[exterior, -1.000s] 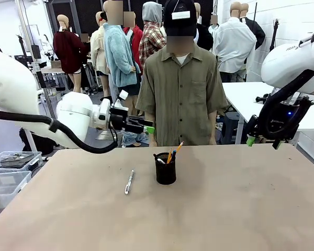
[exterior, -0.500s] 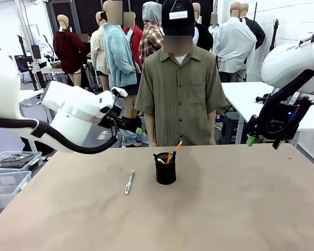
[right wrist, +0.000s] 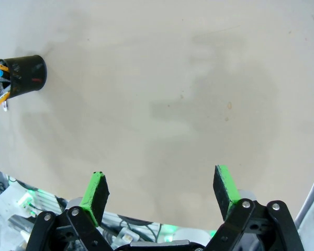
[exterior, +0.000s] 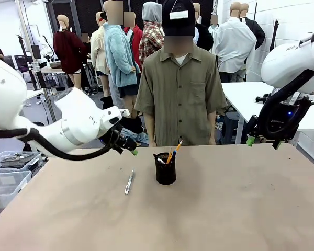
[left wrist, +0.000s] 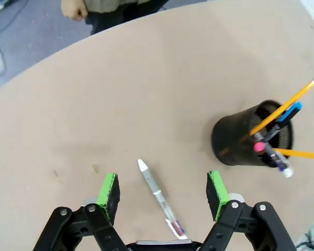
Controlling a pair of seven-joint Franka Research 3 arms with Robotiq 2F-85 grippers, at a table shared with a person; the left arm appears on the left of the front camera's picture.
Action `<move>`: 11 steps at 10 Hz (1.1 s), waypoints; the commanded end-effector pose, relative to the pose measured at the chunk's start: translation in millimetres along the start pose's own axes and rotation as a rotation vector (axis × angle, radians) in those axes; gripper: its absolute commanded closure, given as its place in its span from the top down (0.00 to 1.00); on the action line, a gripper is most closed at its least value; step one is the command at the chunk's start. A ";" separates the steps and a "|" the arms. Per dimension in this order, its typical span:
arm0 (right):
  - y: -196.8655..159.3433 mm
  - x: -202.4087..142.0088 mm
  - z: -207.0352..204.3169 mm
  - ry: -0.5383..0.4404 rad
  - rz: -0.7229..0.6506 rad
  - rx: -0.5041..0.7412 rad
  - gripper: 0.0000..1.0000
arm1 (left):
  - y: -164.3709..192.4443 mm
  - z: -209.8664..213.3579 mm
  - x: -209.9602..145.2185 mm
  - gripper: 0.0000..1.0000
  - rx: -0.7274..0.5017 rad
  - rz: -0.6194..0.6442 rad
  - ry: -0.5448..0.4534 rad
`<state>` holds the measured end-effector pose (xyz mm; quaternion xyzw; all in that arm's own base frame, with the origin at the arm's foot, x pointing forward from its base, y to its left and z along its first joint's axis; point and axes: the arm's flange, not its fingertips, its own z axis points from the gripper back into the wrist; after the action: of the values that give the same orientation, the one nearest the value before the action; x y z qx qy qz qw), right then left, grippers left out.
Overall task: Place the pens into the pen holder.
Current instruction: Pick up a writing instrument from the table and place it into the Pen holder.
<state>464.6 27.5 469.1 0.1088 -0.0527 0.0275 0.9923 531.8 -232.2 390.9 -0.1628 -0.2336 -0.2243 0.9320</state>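
A white-silver pen (exterior: 129,181) lies flat on the tan table, left of the black mesh pen holder (exterior: 165,168). In the holder stand orange-yellow pencil-like pens (exterior: 170,152) and a blue one. My left gripper (exterior: 130,149) hangs open above and behind the lying pen. In the left wrist view that pen (left wrist: 156,191) shows between the spread green pads (left wrist: 109,192) of my left gripper (left wrist: 162,182), well below them, with the pen holder (left wrist: 240,140) off to the right. My right gripper (exterior: 260,140) stands open at the table's far right edge, holding nothing. The right wrist view has my right gripper (right wrist: 159,191) over bare table and the pen holder (right wrist: 22,74) far off.
A person in an olive shirt (exterior: 180,89) stands at the far side of the table, arms down. Clear plastic bins (exterior: 10,167) sit off the table's left edge. A white table (exterior: 251,97) stands behind on the right.
My left arm has swung down and a little left. Its gripper has tipped from pointing sideways to pointing down over the lying pen. The right arm has not moved.
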 end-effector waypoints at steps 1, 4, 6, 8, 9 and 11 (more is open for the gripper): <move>0.8 -0.9 -1.3 0.001 -0.006 -0.018 1.00 | -16.6 15.7 32.8 0.86 -0.054 0.055 0.059; 0.8 -0.9 -1.3 0.001 -0.006 -0.018 1.00 | -15.1 -4.3 23.6 0.86 -0.008 0.123 0.185; 0.8 -0.9 -1.3 0.001 -0.006 -0.018 1.00 | -16.7 -14.7 17.8 0.86 0.048 0.150 0.264; 0.8 -0.9 -1.3 0.001 -0.006 -0.018 1.00 | -22.9 -27.2 10.1 0.86 0.085 0.150 0.335; 0.8 -0.9 -1.3 0.001 -0.006 -0.018 1.00 | -24.2 -36.3 3.4 0.86 0.108 0.160 0.398; 0.8 -0.9 -1.3 0.001 -0.006 -0.018 1.00 | -26.4 -43.6 0.8 0.86 0.125 0.168 0.435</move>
<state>464.6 27.5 469.1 0.1088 -0.0527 0.0276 0.9923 526.2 -262.9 353.9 -0.0793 -0.0352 -0.1659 0.9823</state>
